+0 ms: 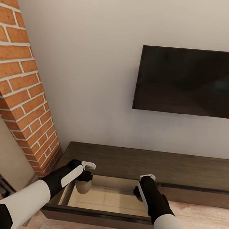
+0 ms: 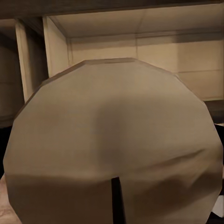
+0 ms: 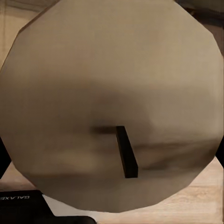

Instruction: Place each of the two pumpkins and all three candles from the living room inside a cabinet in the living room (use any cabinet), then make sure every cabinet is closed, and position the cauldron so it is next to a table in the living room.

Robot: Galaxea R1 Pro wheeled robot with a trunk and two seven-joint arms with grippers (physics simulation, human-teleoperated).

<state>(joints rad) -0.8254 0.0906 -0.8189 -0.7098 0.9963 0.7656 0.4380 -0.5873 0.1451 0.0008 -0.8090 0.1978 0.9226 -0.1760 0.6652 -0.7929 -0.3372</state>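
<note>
The long dark-brown cabinet (image 1: 141, 163) stands against the wall with its left drawer (image 1: 108, 198) pulled out, showing a pale beige inside. My left gripper (image 1: 84, 177) is shut on a grey-beige candle (image 1: 83, 187) that hangs over the drawer's left end. In the left wrist view the candle (image 2: 112, 140) top and wick sit close to the camera, with the beige drawer walls behind. My right gripper (image 1: 138, 191) is over the drawer's right end. The right wrist view has a second candle (image 3: 112, 102) held right at the lens, wick up. Pumpkins, cauldron and table are out of view.
A red brick column (image 1: 23, 97) rises at the left, close to the left arm. A black TV (image 1: 189, 82) hangs on the white wall above the cabinet. Pale wood floor (image 1: 202, 221) lies in front of the cabinet at the right.
</note>
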